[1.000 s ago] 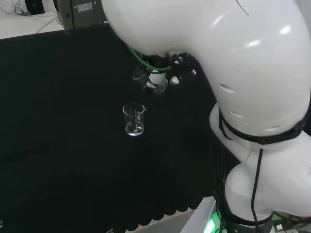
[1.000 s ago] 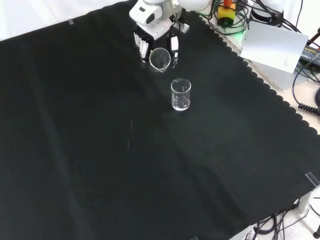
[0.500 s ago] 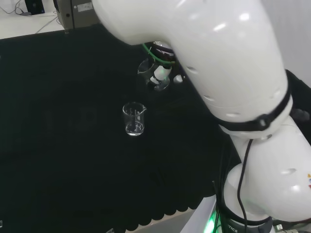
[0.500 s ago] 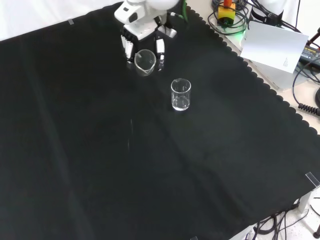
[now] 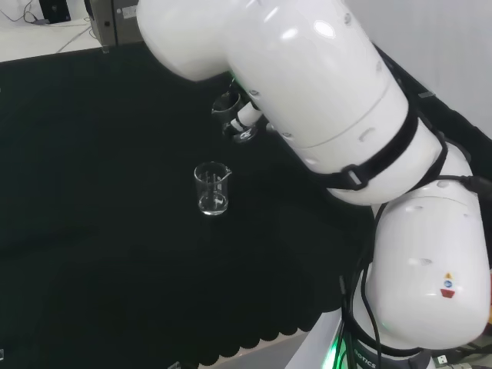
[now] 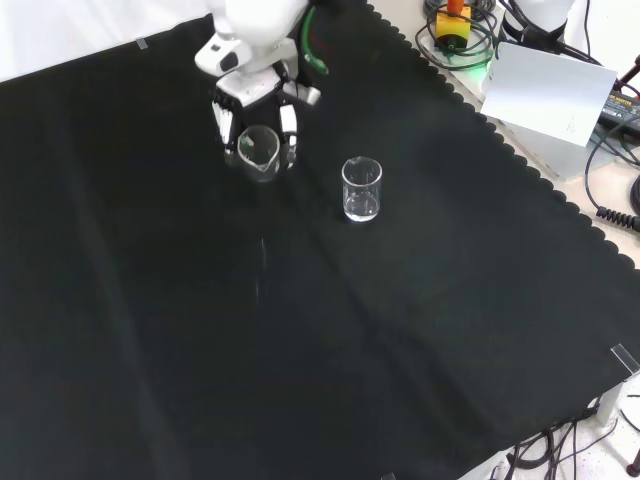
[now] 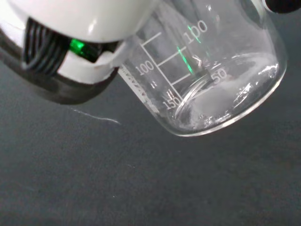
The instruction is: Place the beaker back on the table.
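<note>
The hand (image 6: 240,90) comes in from the top of the front view, its fingers (image 6: 290,125) curled round a clear glass beaker (image 6: 257,150) that is tilted, mouth toward the camera, above the black cloth (image 6: 300,330). In the head view the held beaker (image 5: 231,115) shows just left of the big white arm link, partly hidden by it. In the wrist view the beaker (image 7: 211,70) is close and tilted, with printed graduation marks, and part of the hand (image 7: 80,42) is beside it. It looks empty.
A second clear beaker (image 6: 361,189) stands upright on the cloth to the right of the hand in the front view, and nearer the camera (image 5: 212,188) in the head view. A white box (image 6: 550,95) and cables lie beyond the cloth's scalloped right edge.
The hand has carried the tilted beaker leftward and slightly down in the front view, farther from the standing beaker. The arm's links have swung across the head view. The standing beaker has not moved.
</note>
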